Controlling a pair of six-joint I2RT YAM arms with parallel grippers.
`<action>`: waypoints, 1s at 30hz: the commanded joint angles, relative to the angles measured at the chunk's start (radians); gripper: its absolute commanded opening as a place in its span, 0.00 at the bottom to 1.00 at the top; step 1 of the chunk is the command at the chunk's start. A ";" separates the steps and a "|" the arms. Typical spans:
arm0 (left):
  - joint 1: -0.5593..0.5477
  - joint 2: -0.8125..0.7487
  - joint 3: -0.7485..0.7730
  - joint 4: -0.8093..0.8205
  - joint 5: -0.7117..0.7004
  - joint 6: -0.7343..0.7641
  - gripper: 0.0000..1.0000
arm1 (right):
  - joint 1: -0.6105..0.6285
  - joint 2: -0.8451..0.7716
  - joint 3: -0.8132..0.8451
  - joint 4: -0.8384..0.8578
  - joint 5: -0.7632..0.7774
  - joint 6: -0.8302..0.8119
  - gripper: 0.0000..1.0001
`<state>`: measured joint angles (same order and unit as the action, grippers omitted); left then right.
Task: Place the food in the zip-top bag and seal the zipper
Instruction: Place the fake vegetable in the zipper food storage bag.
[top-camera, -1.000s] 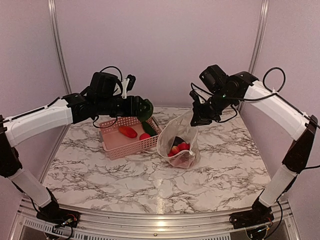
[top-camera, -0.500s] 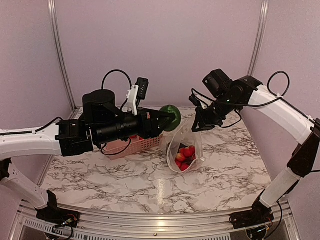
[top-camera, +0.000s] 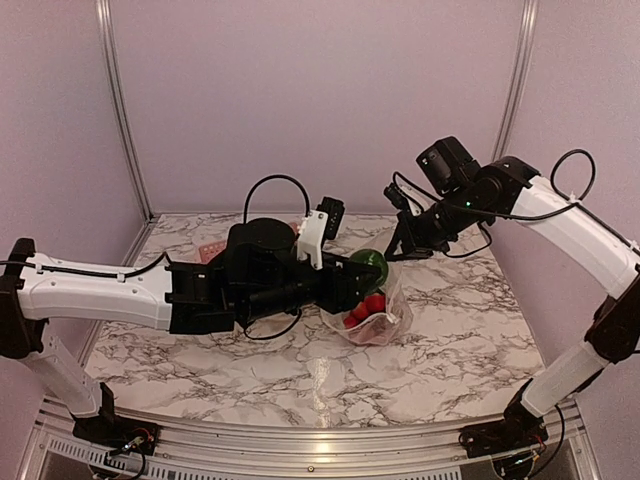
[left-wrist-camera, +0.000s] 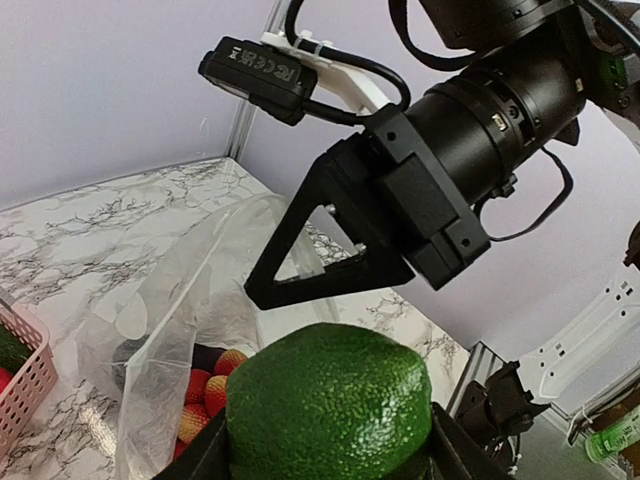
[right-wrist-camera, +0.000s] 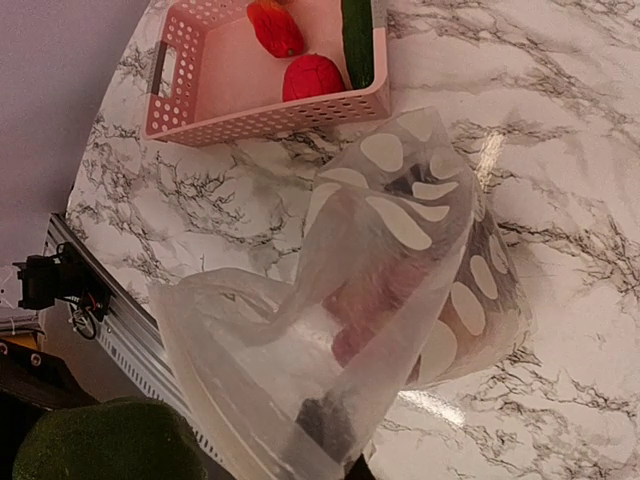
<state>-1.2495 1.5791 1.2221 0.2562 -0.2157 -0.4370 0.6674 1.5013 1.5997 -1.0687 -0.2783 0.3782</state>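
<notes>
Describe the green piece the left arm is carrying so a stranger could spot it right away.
On the marble table, a clear dotted bag stands near the middle, its mouth held by the right gripper. At that mouth, the left gripper grips a round, bumpy green toy fruit in its jaws. It is the only piece in the air; the pieces in the bag are mostly red.
</notes>
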 joint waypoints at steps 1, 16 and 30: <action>-0.004 0.076 0.061 0.031 -0.132 0.052 0.42 | 0.009 -0.042 0.001 0.053 -0.027 0.040 0.00; 0.014 0.251 0.198 -0.069 -0.319 0.004 0.48 | 0.008 -0.039 0.035 0.015 -0.053 0.050 0.00; 0.059 0.374 0.313 -0.172 -0.369 -0.053 0.61 | 0.009 -0.056 -0.007 0.060 -0.090 0.089 0.00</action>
<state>-1.2156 1.8832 1.4502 0.1661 -0.5362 -0.4568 0.6666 1.4818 1.5906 -1.0489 -0.3332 0.4473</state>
